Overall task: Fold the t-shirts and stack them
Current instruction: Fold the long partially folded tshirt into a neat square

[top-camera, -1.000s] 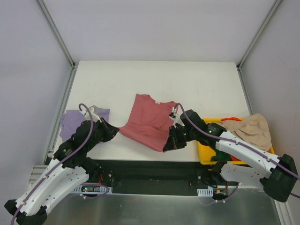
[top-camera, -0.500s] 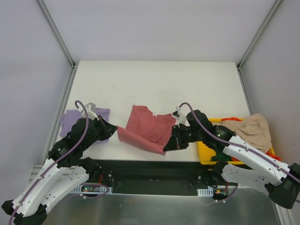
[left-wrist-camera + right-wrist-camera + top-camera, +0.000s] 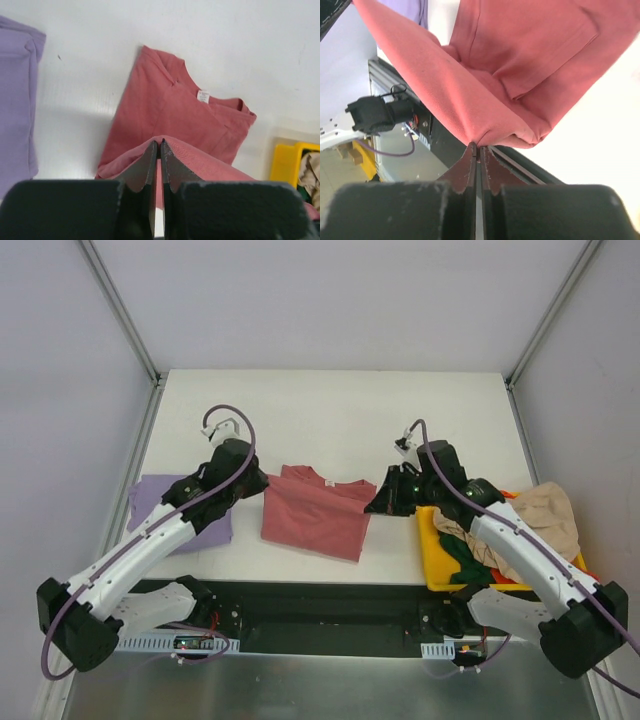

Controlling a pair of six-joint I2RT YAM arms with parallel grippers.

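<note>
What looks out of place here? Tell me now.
The beige t-shirt spills over the yellow bin rim, half out. The pink-red t-shirt lies askew, its edge pinched by the left gripper and right gripper.

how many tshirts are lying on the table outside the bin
2. The pink-red t-shirt lies mid-table near the front edge; the lavender t-shirt lies at the left edge. More garments fill the yellow bin, some possibly hidden.

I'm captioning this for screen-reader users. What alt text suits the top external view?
The left gripper and right gripper hold opposite sides of a pink-red t-shirt on a white table. A lavender t-shirt lies to its left; a yellow bin of more shirts sits right.
</note>
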